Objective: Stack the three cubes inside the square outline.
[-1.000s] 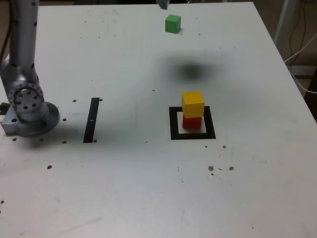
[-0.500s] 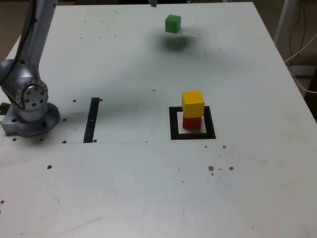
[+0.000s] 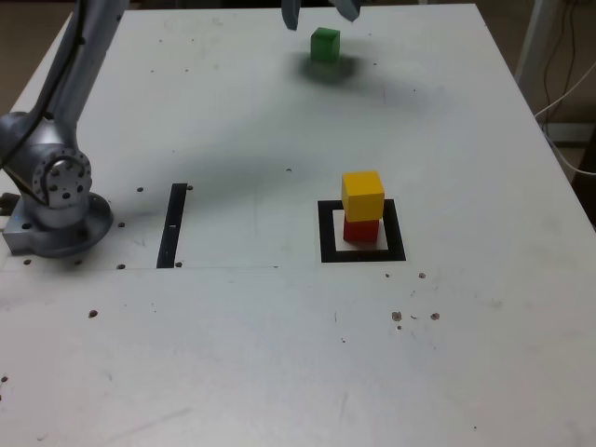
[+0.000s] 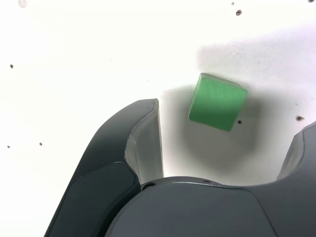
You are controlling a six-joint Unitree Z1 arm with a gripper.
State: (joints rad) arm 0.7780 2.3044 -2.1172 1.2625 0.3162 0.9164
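The green cube [image 3: 324,45] lies alone on the white table [image 3: 233,354] near its far edge. My gripper [image 3: 319,13] hangs open just above and behind it, a dark finger on either side, and nothing is held. In the wrist view the green cube [image 4: 217,101] sits tilted on the table between the wide-apart fingers of the gripper [image 4: 232,123], nearer the one finger [image 4: 143,143] than the other, touching neither. The yellow cube [image 3: 362,194] rests on the red cube [image 3: 360,230] inside the square outline [image 3: 326,244].
The arm's silver base [image 3: 56,200] stands at the exterior view's left, with a thin black strip [image 3: 172,223] beside it. Cables [image 3: 568,93] hang off the table's right edge. Small dark specks dot the tabletop.
The gripper has come down into view over the green cube, and its shadow has slid from mid-table to the cube. The cubes have not moved.
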